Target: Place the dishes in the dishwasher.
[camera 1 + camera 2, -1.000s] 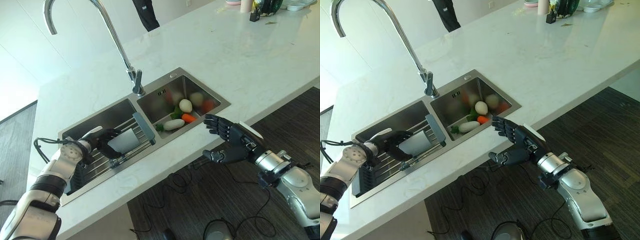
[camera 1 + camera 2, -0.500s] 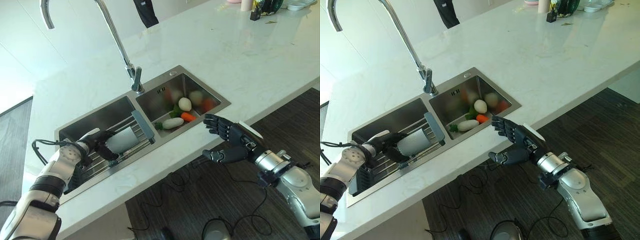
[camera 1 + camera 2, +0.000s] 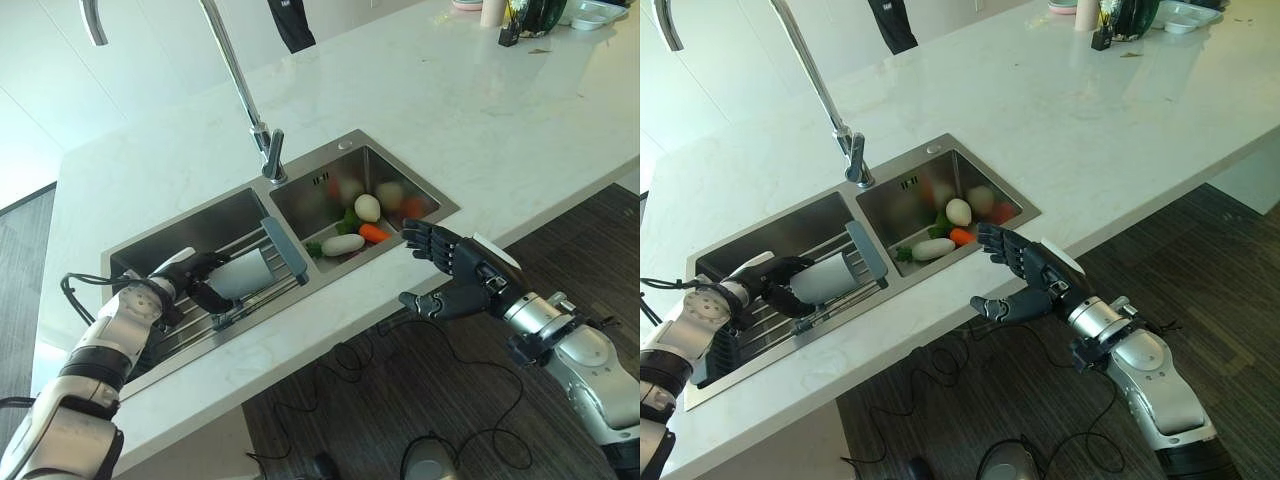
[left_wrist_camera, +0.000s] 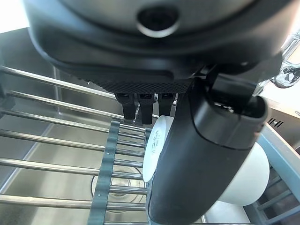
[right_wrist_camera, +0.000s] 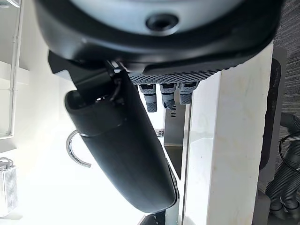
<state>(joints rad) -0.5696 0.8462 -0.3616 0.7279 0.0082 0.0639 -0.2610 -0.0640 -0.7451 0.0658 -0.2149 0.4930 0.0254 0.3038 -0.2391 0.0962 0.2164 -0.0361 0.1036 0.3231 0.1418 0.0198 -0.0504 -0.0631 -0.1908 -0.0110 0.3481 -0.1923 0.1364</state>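
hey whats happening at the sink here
The robot's left hand is open at a white cup lying on its side on the drying rack over the sink's left basin. The right hand hovers open at the counter's front edge. Vegetables sit in the right basin.
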